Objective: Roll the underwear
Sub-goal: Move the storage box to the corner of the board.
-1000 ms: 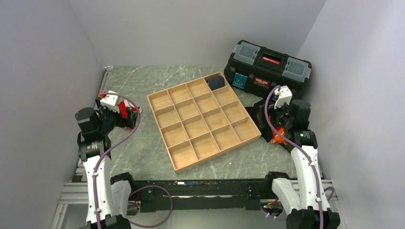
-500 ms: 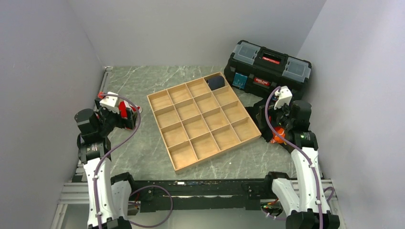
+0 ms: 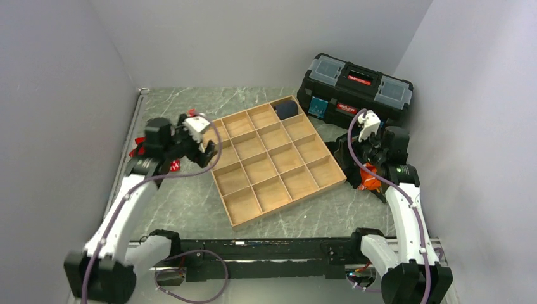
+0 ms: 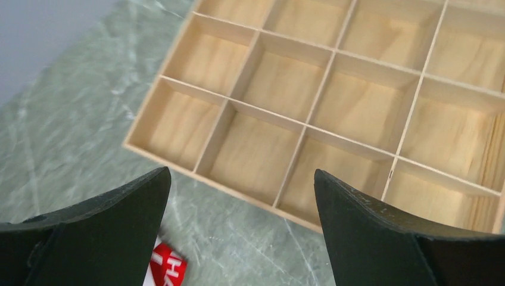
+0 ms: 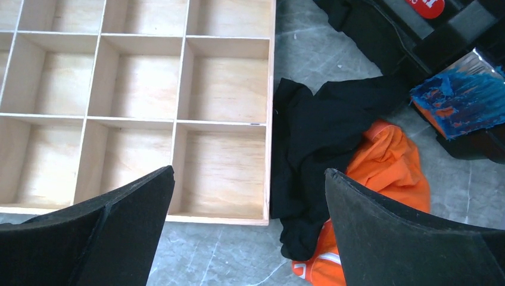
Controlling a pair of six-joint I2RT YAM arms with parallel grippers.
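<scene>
Hovering, released and empty: left hand (image 4: pixel 241 174), spread wide above the left corner of the wooden tray (image 4: pixel 220 187).

Item, underwear (image 4: pixel 167 266): red with white lettering, on the tabletop just beside the tray's left edge. My left arm hides most of it from overhead, and I cannot tell whether it lies flat or bunched.

Item, right hand (image 5: pixel 250 173): likewise released, holding nothing, above a black cloth (image 5: pixel 321 131) and an orange cloth (image 5: pixel 387 167) beside the tray's right edge.

Risk 1: lowering the left hand straight down, I judge a finger meets the tray wall, because the red fabric sits at the very bottom of its view.

Risk 2: a bunched garment would roll lopsided and spring loose.

Risk 3: thin fabric may slide on the smooth stone instead of curling.

Risk 4: my right hand, placed as it is, could close on the wrong cloth.
</scene>
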